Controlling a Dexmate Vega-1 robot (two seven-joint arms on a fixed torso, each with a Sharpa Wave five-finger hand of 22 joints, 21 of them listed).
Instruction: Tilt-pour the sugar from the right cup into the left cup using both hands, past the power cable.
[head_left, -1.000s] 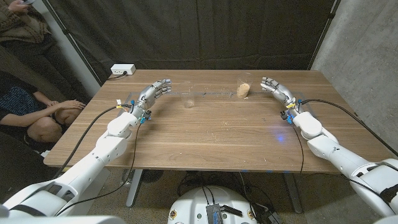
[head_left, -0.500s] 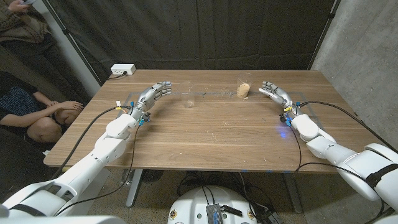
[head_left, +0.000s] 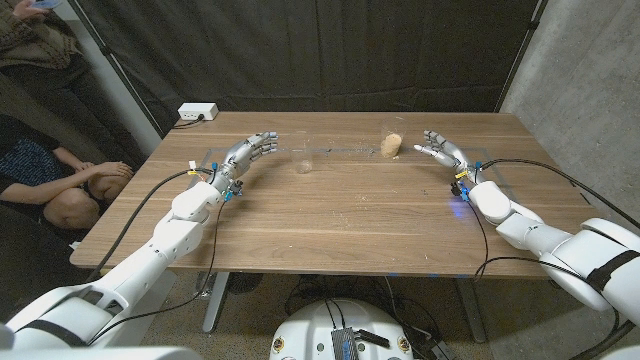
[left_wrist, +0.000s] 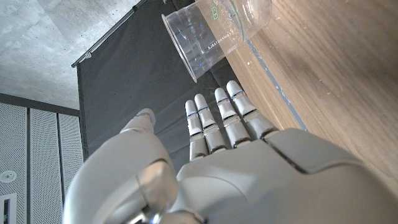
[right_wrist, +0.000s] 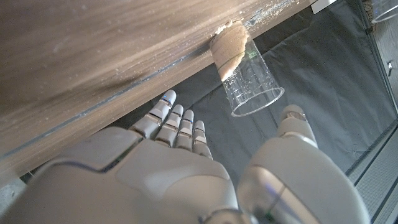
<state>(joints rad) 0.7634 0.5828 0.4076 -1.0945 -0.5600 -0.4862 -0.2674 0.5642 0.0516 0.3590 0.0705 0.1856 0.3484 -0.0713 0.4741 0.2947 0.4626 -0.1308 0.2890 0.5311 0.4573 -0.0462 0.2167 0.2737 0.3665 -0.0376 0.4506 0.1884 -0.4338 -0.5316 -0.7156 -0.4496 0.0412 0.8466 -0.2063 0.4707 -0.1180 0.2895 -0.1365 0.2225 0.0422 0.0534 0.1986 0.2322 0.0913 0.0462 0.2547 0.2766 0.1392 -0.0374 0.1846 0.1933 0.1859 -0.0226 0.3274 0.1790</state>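
two clear cups stand on the table: the sugar cup just beside the right hand, the empty cup near the left hand; both hands spread, holding nothing

Bare desk is lying open between the arms; two cups are standing near the far edge.

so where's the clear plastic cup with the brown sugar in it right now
In the head view the clear plastic cup holding brown sugar stands toward the table's far edge, right of centre, just ahead of the open right hand, untouched.
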